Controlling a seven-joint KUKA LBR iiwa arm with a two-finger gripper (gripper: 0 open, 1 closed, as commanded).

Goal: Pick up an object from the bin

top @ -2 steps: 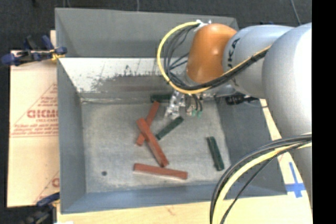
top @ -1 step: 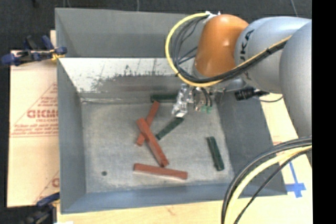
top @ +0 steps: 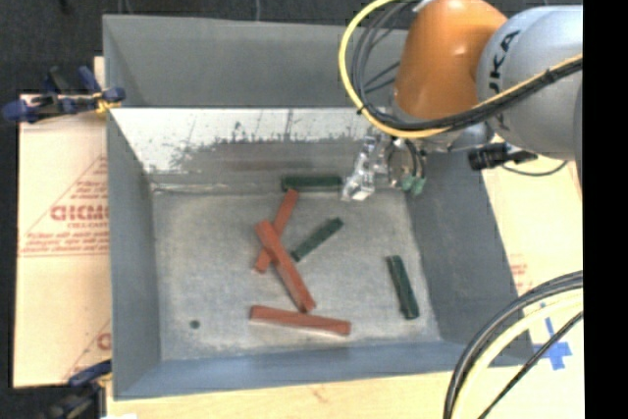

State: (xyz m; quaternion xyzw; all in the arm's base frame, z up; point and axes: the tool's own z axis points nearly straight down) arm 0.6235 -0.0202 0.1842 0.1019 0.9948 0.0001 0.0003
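Orange-capped arm hangs upper right, jaws (can't tell if open or shut) just beside the dark green stick by the bin's back wall, so I'd guess approach, next centring over it.

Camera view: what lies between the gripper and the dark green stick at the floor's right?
Nothing; in the camera view only bare bin floor separates the gripper from that dark green stick.
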